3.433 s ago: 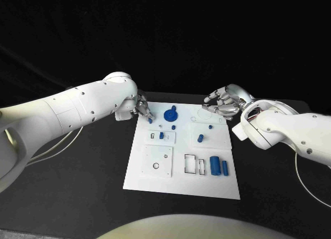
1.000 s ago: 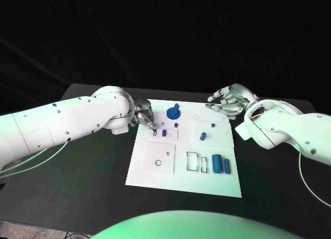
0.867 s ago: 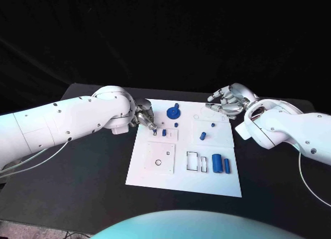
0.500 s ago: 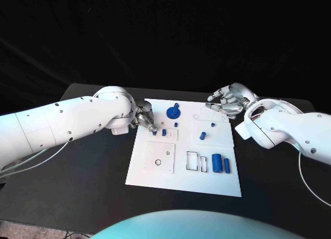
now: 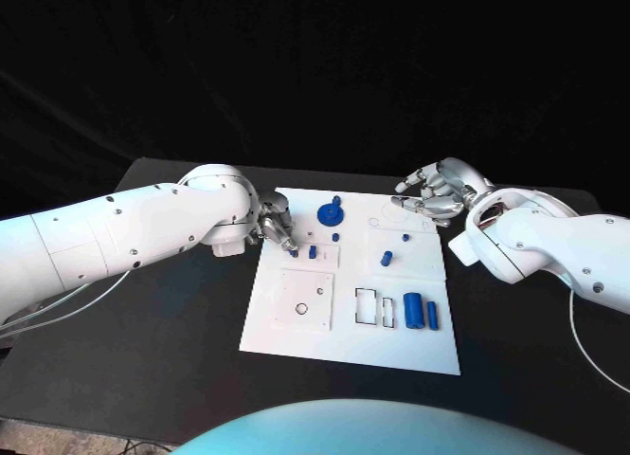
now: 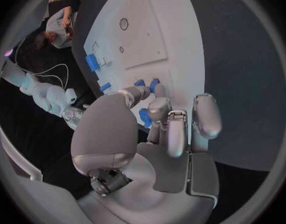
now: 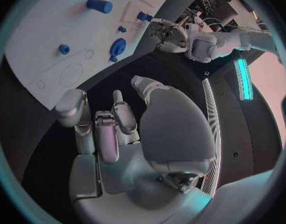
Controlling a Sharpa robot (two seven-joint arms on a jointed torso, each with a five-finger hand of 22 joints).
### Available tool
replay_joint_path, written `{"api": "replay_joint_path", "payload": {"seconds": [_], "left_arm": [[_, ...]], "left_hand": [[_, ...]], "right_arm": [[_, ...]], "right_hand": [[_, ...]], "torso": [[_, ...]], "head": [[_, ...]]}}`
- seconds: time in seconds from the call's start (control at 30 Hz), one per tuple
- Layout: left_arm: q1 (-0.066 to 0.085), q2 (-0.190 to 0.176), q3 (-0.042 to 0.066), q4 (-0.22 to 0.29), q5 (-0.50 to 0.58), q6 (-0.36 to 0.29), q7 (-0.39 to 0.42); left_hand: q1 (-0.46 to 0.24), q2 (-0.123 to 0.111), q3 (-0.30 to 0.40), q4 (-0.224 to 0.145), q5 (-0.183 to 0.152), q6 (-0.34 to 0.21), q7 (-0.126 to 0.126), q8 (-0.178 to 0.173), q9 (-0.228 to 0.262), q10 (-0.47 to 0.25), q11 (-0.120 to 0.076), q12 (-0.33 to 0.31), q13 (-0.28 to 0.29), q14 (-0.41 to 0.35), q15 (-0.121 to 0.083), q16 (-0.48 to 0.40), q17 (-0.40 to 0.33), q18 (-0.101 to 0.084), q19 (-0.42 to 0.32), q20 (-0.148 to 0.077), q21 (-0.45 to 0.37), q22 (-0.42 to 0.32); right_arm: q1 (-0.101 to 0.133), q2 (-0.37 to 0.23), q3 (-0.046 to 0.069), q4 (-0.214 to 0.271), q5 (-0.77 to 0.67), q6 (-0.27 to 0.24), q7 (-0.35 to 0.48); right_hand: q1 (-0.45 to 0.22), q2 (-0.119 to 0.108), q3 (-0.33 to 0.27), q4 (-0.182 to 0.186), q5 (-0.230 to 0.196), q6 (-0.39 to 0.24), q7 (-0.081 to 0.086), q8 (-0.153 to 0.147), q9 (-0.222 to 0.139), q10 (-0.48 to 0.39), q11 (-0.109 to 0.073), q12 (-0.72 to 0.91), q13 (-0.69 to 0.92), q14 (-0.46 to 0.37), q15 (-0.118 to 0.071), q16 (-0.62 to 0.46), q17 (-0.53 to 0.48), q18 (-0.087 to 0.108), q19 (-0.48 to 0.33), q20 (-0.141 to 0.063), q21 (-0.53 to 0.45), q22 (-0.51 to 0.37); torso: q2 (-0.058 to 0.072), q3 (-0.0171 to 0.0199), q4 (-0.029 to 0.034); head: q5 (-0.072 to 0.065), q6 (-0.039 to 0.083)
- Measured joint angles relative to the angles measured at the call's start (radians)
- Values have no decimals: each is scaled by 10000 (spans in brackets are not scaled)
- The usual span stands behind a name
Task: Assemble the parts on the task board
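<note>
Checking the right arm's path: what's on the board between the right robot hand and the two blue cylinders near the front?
In the head view, two small blue parts lie between the right robot hand and the blue cylinders; otherwise bare white board.

The black table (image 5: 165,313) carries the white task board (image 5: 345,346) at its middle.

White task board (image 5: 345,332) on the tabletop, small blue parts (image 5: 422,311) on it.
Round blue part (image 5: 329,214) near the far edge; two cylinders lie side by side near the right edge.
</note>
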Motion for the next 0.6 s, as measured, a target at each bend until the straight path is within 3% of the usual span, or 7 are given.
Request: {"api": "replay_joint_path", "payload": {"seconds": [0.6], "left_arm": [[-30,18,3,76,-1,-148,-9]], "left_hand": [[-26,51,0,0,-7,14,18,-3,4,40,-33,0,-2,0,0,0,0,0,0,0,0,-1]], "right_arm": [[0,-11,0,-1,6,1,-2]], "right_hand": [[0,0,0,0,0,0,0,35,-2,0,0,0,0,0,0,0,0,0,0,0,0,0]], "torso": [[-1,-1,1]], "head": [[-5,-17]]}}
